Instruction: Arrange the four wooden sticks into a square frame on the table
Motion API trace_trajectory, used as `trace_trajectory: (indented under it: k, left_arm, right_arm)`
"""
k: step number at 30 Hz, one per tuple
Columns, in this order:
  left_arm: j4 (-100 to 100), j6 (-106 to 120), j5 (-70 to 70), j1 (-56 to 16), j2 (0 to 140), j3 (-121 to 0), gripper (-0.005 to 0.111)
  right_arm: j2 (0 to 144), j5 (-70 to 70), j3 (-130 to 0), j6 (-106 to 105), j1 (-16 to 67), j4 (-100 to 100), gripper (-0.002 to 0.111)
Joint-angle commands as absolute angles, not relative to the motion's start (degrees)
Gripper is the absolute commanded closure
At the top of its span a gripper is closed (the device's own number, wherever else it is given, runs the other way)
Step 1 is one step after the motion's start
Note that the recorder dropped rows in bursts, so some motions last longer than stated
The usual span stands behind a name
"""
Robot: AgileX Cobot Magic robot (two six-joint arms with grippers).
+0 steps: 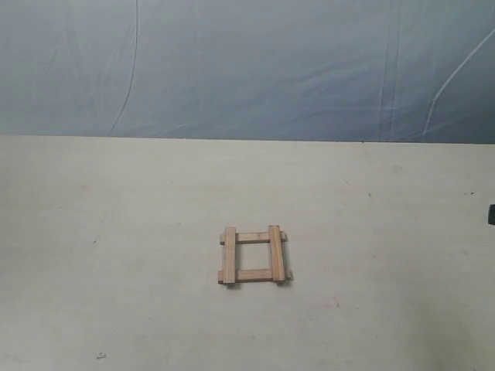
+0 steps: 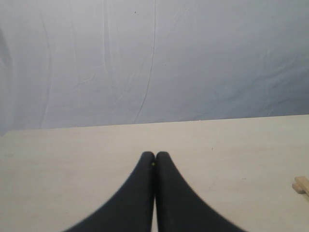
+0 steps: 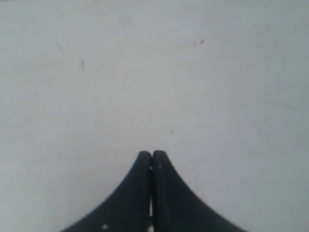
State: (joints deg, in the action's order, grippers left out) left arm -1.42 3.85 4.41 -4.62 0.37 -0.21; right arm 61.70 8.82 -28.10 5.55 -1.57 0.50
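Note:
The four wooden sticks lie as a small square frame (image 1: 254, 256) on the pale cream table (image 1: 116, 232), a little below its middle in the exterior view. Two upright strips rest across two level ones, with ends poking out at the corners. A corner of the frame (image 2: 301, 185) shows at the edge of the left wrist view. My left gripper (image 2: 155, 155) is shut with nothing in it, over bare table. My right gripper (image 3: 152, 154) is likewise shut and empty above bare table. Neither gripper is near the frame.
A wrinkled blue-grey sheet (image 1: 247, 66) hangs behind the table's far edge. A small dark part (image 1: 491, 214) shows at the right border of the exterior view. Faint scuffs and specks mark the table top.

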Motion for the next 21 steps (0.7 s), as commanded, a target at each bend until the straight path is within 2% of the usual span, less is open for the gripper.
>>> trace_trajectory:
  k: [1, 7, 11, 21]
  left_arm:
    - [-1.38, 3.67, 4.33, -5.07, 0.00, 0.00, 0.107]
    - [-1.38, 3.67, 4.33, -5.07, 0.00, 0.00, 0.107]
    - [-1.38, 3.67, 4.33, -5.07, 0.00, 0.00, 0.107]
    - [-1.36, 3.67, 4.33, -4.33, 0.00, 0.00, 0.107]
  right_arm:
    - [48.93, 3.10, -19.47, 4.90, -1.86, 0.00, 0.109]
    - [37.04, -5.48, -8.14, 4.90, -1.55, 0.61, 0.109]
    - [33.27, -6.37, -3.73, 4.90, -1.55, 0.61, 0.109]
    - [15.89, -6.38, -7.72, 6.10, -1.55, 6.73, 0.109]
